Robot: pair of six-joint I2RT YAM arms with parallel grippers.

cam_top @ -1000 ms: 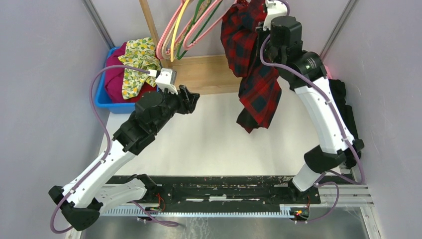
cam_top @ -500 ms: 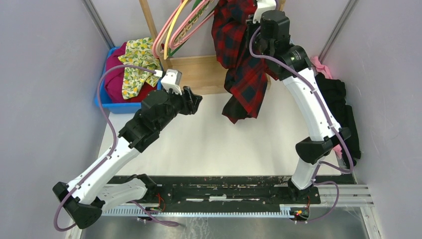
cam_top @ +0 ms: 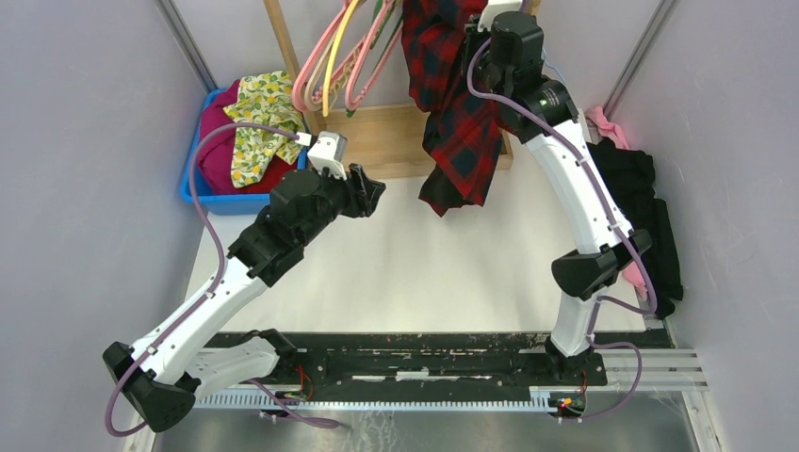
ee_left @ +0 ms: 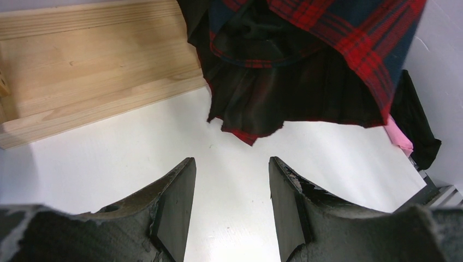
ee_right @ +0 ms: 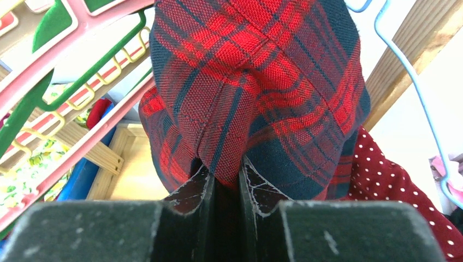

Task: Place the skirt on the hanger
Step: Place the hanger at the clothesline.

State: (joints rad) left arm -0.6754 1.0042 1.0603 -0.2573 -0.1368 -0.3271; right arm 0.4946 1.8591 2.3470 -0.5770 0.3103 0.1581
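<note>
My right gripper (ee_right: pixel 225 169) is shut on a fold of a red-and-black plaid garment (ee_right: pixel 251 82), holding it high by the rack so that it hangs down over the wooden base (cam_top: pixel 462 122). The skirt (ee_right: pixel 393 185), dark red with white dots, shows only in the right wrist view, low on the right behind the plaid cloth. The thin pale blue wire hanger (ee_right: pixel 408 73) runs down that view's right side, above the skirt. My left gripper (cam_top: pixel 367 193) hovers open over the white table with nothing between its fingers (ee_left: pixel 232 161); the plaid hem (ee_left: pixel 245 109) hangs ahead of it.
A blue bin (cam_top: pixel 193 188) at back left holds magenta cloth (cam_top: pixel 217 151) and a lemon-print cloth (cam_top: pixel 254 118). Pink, yellow and green hangers (cam_top: pixel 320 66) hang from the wooden rack, whose base (cam_top: pixel 386 141) lies on the back of the table. Black clothes (cam_top: pixel 650 207) pile up at the right wall.
The right arm has carried the plaid garment left and farther back, up against the rack. The left arm has edged slightly right, its gripper still open.
</note>
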